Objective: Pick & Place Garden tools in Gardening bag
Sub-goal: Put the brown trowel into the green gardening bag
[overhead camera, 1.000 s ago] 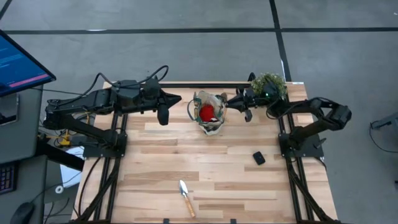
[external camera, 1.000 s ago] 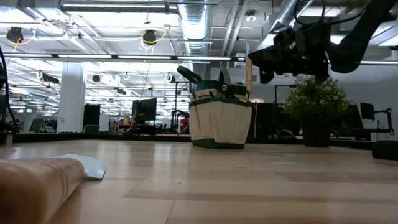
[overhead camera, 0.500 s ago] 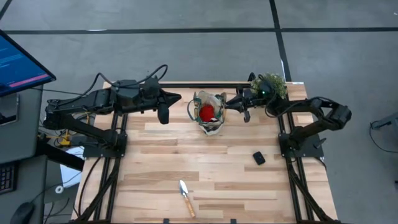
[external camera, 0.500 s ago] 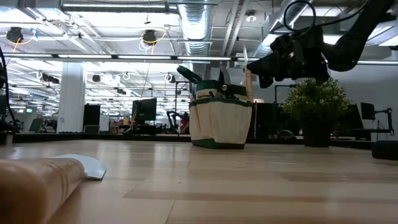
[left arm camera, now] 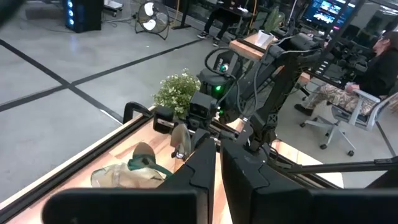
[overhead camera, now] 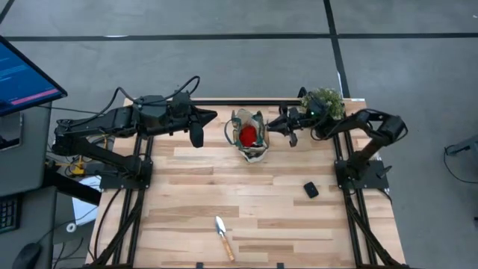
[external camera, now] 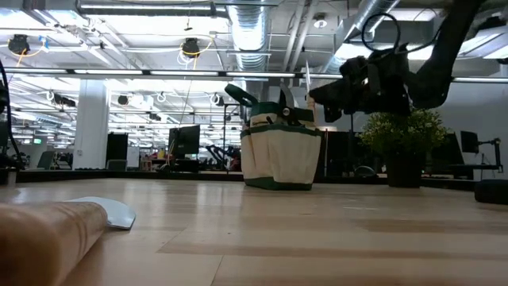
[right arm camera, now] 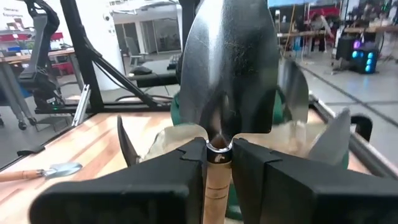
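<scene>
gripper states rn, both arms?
Left hand: shut, holding nothing.
Right hand: shut on a trowel, beside the gardening bag.

Grey floor (overhead camera: pixel 224 22), ceiling ducts (external camera: pixel 254 32)

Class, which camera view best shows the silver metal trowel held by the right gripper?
The right wrist view: the silver metal trowel fills it, clamped at its neck by the right gripper. The left wrist view shows its blade small, the low view only a thin sliver, and the high view hardly shows it.
</scene>
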Tool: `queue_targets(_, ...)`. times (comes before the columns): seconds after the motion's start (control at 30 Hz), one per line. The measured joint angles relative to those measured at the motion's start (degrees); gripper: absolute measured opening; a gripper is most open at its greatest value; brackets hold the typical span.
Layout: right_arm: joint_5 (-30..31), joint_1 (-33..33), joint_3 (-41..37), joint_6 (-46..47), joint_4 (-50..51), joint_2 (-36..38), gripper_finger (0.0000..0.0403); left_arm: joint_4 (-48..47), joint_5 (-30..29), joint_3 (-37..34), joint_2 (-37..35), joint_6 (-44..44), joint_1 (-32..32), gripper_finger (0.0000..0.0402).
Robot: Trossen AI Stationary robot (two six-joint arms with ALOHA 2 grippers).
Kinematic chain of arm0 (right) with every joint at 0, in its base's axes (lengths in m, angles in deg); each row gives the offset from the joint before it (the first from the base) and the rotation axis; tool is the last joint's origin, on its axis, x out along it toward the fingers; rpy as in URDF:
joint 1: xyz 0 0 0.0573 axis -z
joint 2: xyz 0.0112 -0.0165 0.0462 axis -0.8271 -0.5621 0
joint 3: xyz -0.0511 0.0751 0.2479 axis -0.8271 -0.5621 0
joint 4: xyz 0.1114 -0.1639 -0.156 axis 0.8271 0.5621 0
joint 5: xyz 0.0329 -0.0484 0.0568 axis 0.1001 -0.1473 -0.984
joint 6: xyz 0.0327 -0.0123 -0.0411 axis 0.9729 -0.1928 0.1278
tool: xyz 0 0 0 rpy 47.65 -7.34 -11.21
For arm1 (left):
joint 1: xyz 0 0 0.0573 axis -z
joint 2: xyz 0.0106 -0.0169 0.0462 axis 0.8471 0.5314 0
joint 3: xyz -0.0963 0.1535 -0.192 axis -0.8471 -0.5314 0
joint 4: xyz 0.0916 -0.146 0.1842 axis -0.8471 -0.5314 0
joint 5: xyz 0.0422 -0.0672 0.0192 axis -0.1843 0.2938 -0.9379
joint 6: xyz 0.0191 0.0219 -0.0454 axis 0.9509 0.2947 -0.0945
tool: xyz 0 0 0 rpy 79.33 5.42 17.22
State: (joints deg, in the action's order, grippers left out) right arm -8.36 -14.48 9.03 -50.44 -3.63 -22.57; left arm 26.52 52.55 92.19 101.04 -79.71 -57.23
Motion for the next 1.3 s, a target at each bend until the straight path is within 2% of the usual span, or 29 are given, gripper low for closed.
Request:
queue_targets(0.97, -1.51, -0.48, 0.07, -1.97, -1.7, -12.84, 0.0041, 0.01, -1.31, 0.0, 0.0, 0.22, 0.02, 0.0025)
queue_targets(1.3, -0.26, -0.26, -0.02, 2.75, -1.04, -9.93, 0.0124, -0.02, -1.31, 0.0, 0.0, 0.67, 0.02, 0.0025)
